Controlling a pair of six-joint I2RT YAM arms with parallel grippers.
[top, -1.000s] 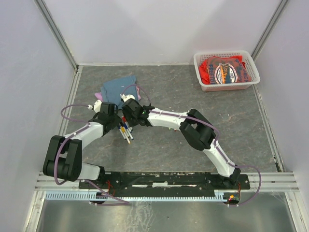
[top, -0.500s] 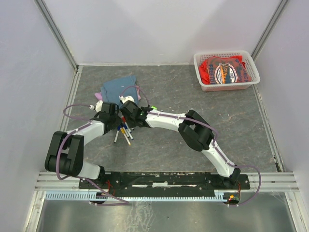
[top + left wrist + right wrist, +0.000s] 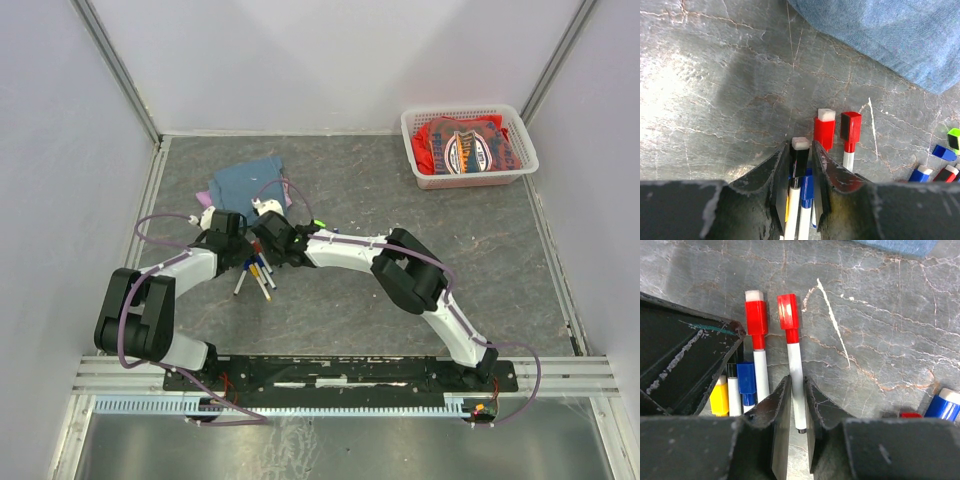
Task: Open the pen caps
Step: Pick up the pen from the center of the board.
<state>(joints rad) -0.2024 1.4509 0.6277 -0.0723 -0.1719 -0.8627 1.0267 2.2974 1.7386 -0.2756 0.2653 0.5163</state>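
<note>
Pens (image 3: 256, 276) grouped on table (image 3: 400, 190), near blue cloth (image 3: 245, 180). Left gripper (image 3: 800, 150): jaws closing on black cap (image 3: 800, 161). Right gripper (image 3: 797, 386): jaws pinching white barrel (image 3: 795, 362); red cap (image 3: 788, 311) fitted, beyond fingertips.

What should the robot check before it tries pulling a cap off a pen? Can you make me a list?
1. Right gripper straddles one white barrel: ok.
2. That pen's red cap sticks out free, ahead of the fingers: ok.
3. Left gripper has just one pen between its fingers: not ok. The black-capped pen and a blue-capped pen both sit there.
4. Both grippers are on the same pen: not ok.
5. Grips are tight: cannot tell.
</note>
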